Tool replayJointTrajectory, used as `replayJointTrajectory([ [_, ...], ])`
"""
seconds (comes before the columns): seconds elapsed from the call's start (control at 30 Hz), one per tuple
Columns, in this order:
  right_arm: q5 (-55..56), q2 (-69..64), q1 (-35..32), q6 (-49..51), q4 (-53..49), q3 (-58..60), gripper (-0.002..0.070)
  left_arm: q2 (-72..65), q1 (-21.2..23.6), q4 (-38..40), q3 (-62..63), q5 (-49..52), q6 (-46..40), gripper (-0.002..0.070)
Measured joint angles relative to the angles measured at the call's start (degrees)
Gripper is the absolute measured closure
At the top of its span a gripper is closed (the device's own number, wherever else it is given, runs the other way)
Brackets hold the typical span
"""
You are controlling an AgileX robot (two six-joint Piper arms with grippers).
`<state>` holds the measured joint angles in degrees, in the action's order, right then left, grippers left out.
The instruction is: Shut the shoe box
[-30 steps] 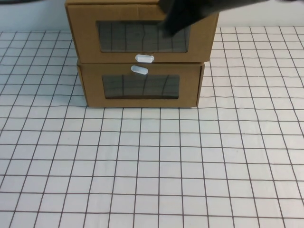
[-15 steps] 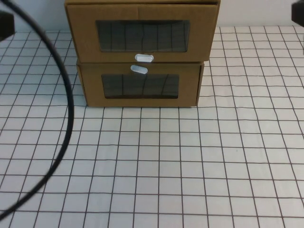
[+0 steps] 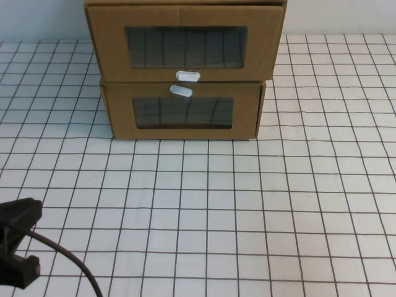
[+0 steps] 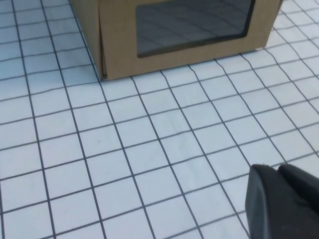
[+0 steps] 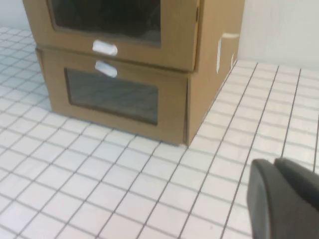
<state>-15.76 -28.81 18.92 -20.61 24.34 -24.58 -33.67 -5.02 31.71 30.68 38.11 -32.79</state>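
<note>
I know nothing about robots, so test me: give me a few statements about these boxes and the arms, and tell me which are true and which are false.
1. Two brown boxes are stacked, one on the other. True: the shoe box sits on the lower box.
2. The shoe box's white tab is above its window. False: it is below the window.
3. The left gripper is touching the shoe box. False: it is high over the near left of the checked table, apart from both boxes.
4. The right gripper appears in the high view. False: only the right wrist view shows it.
5. The shoe box's drawer looks pushed in. True.
</note>
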Motion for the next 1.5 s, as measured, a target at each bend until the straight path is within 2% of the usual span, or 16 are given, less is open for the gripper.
replayJointTrajectory([
  [0.33,-4.73,1.22,0.0,0.0,0.0,7.26,0.0689,1.98,0.0,2.02,-1.2,-5.47,0.26,0.068],
  [0.67,-16.71,1.32,0.0,0.0,0.0,8.9,0.0689,1.98,0.0,2.02,-1.24,-5.81,0.26,0.068],
  [1.07,-17.97,1.3,0.0,0.0,0.0,8.9,0.0689,2.11,0.0,2.02,-1.34,-5.93,0.26,0.068],
  [1.17,-17.97,1.3,0.0,0.0,0.0,8.9,0.069,5.06,0.0,-2.35,-1.62,-6.72,0.48,0.068],
  [1.33,-17.97,1.3,0.0,0.0,0.0,8.9,0.0689,15.56,0.0,-19.7,-7.31,-11.87,2.46,0.068],
  [1.5,-18.05,1.3,0.0,0.0,0.0,8.9,0.069,25.62,0.63,-23.95,-18.48,-22.0,12.03,0.068],
])
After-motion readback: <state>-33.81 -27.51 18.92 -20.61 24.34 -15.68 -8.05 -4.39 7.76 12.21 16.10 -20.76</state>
